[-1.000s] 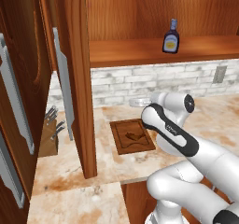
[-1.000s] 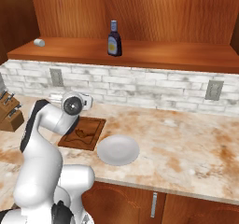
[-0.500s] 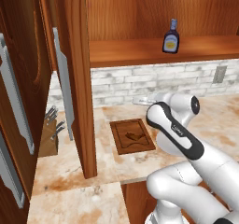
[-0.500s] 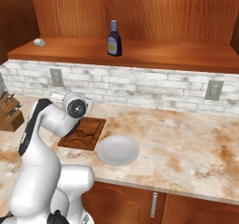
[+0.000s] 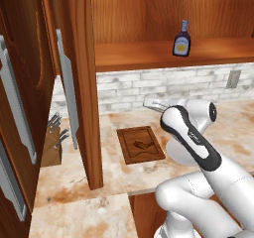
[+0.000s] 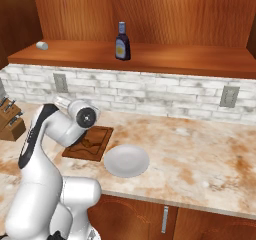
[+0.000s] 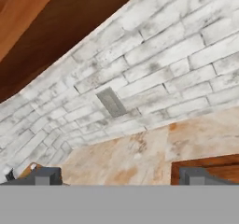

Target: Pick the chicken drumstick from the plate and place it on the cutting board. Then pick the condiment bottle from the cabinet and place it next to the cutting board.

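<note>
While the small dark brown chicken drumstick (image 5: 141, 145) lay on the rectangular dark brown wooden cutting board (image 5: 130, 154), the round shallow white plate (image 6: 126, 161) sat bare just beside the board's right edge on the marbled orange-and-cream stone counter (image 6: 200, 154). The small dark condiment bottle with a blue cap and pale label (image 6: 121, 42) stood upright on the shelf of the large reddish-brown wooden wall cabinet (image 5: 149, 53), well above the board. The white arm's two-finger gripper (image 5: 154, 103) hung over the counter behind the board, level and pointing at the whitewashed brick backsplash (image 6: 165, 95); its dark fingers (image 7: 45, 175) were spread wide apart with nothing between them. In the hand view a grey wall outlet (image 7: 112, 101) sat in the bricks ahead, with a corner of the board at lower right. A wooden knife block (image 6: 11, 124) stood at the counter's far left. The cabinet's door with a long grey bar handle (image 5: 68, 88) stood open.
</note>
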Motion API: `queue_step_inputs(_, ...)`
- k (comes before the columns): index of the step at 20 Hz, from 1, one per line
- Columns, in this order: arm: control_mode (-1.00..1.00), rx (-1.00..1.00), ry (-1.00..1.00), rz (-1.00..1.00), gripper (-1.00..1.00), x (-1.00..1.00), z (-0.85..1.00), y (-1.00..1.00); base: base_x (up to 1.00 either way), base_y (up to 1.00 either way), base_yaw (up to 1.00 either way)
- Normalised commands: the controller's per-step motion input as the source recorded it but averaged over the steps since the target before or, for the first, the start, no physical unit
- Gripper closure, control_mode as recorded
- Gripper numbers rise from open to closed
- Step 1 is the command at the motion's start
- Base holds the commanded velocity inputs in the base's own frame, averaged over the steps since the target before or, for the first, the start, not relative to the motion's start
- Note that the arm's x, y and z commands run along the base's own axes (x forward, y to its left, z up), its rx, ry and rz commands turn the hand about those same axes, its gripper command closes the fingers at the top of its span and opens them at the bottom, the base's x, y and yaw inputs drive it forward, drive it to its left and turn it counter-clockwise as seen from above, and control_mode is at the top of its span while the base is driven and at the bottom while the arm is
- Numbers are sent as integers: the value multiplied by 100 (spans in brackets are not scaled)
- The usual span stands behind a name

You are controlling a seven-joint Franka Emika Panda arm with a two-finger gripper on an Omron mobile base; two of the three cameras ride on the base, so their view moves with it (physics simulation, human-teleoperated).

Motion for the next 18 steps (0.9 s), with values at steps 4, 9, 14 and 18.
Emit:
queue_step_inputs(4, -100, 15, 5, 0, -100, -6, 2, 0, 0, 0, 0)
queue_step_inputs(9, -100, 17, 3, 0, -100, -6, 0, -3, 0, 0, 0)
queue_step_inputs(14, -100, 18, 1, 0, -100, -5, 0, -4, 0, 0, 0)
queue_step_inputs(18, -100, 20, 0, 0, -100, -4, 0, -3, 0, 0, 0)
